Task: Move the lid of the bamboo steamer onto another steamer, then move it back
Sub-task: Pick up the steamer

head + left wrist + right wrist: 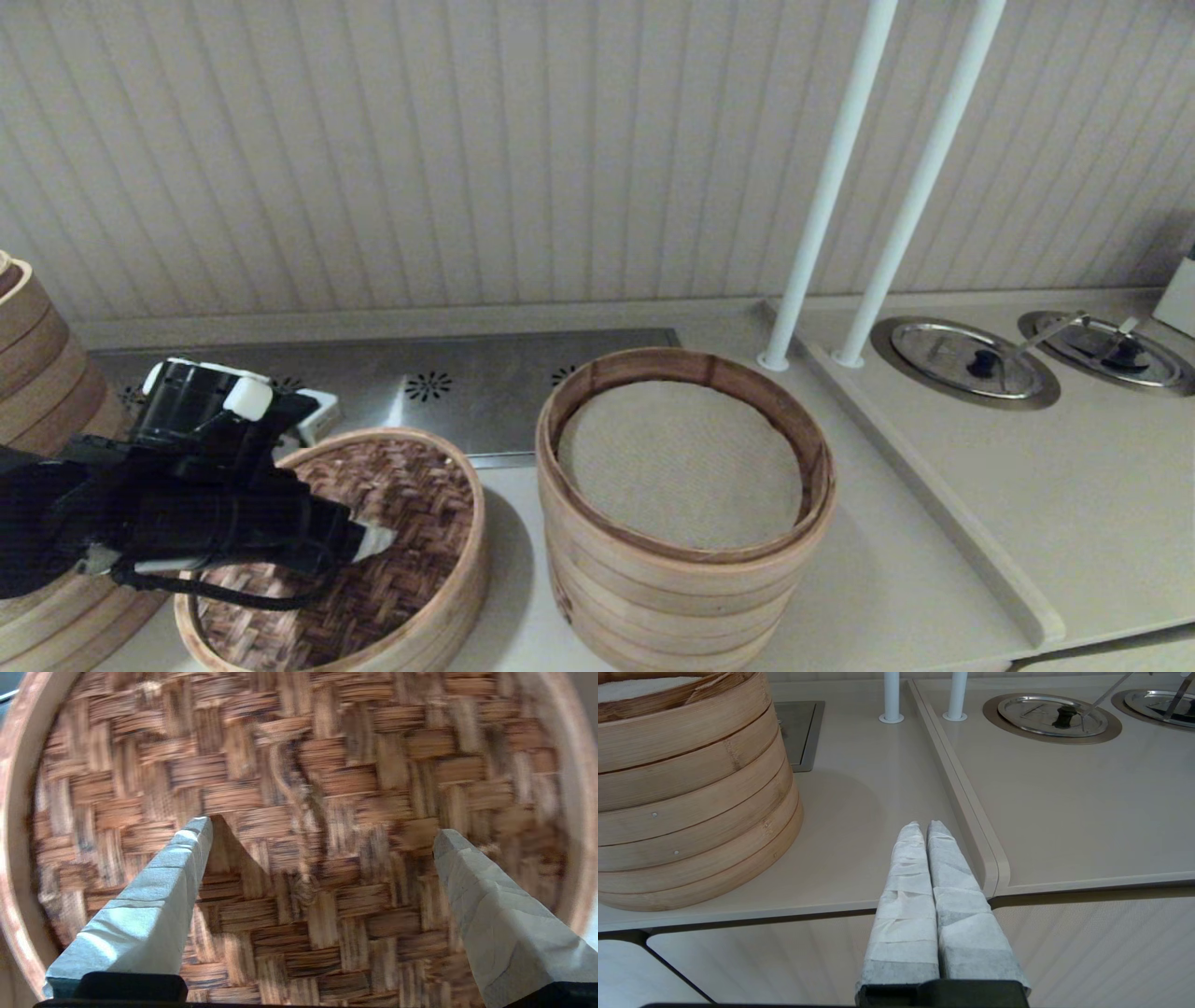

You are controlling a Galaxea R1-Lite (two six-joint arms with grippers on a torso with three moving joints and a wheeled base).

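Note:
The bamboo steamer lid, dark herringbone weave inside a pale rim, lies at the front left of the counter. What it rests on is hidden, and no single low cloth-lined tray shows. My left gripper hovers just over the weave, open and holding nothing. In the left wrist view the lid fills the picture. Its string loop lies flat between the spread fingers of the left gripper. My right gripper is shut and empty, parked at the counter's front edge.
A tall multi-tier steamer stack lined with white cloth stands right of the lid and shows as. Another big stack is at the far left. Two white poles, a raised counter ridge and two steel pot lids lie to the right.

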